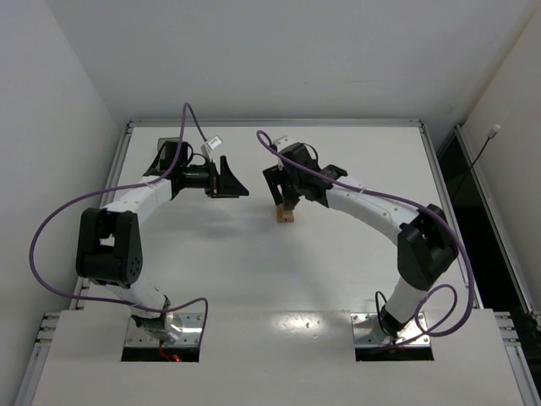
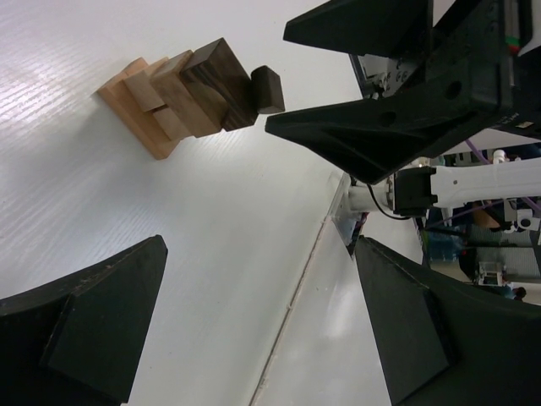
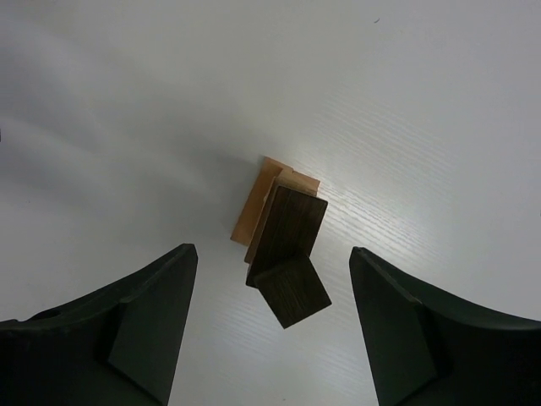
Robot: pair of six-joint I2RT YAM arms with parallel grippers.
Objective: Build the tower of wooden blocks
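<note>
1. Only the white tags (image 1: 214, 141) on the purple cables (image 1: 40, 230) could have carried writing, and any print on them was too small to read.
2. The tower (image 1: 286, 213) stood on the white table (image 1: 211, 271), a little toward 12 o'clock from its middle in the top view.
3. It was a narrow stack that darkened as it rose. Light tan blocks sat at the base, mid-brown ones above them, then a dark, streaky-grained block.
4. In the left wrist view the tower (image 2: 182, 93) appeared tipped over, with its top pointing to 3 o'clock, because that camera was rolled.
5. A small dark top block (image 2: 267, 89) capped the stack. From the right wrist view this block (image 3: 292, 292) sat twisted askew on the longer dark one beneath it, and the tan layers of the tower (image 3: 283, 228) showed at 11 o'clock of it.
6. The right gripper (image 3: 270, 330) hung directly over the tower with its jaws spread wide, one finger on each side of the top block and clear of it — gripping nothing.
7. The left gripper (image 2: 254, 338) was at 9 o'clock of the tower in the top view, near it but apart. It pointed toward the stack with its jaws wide apart and empty.
</note>
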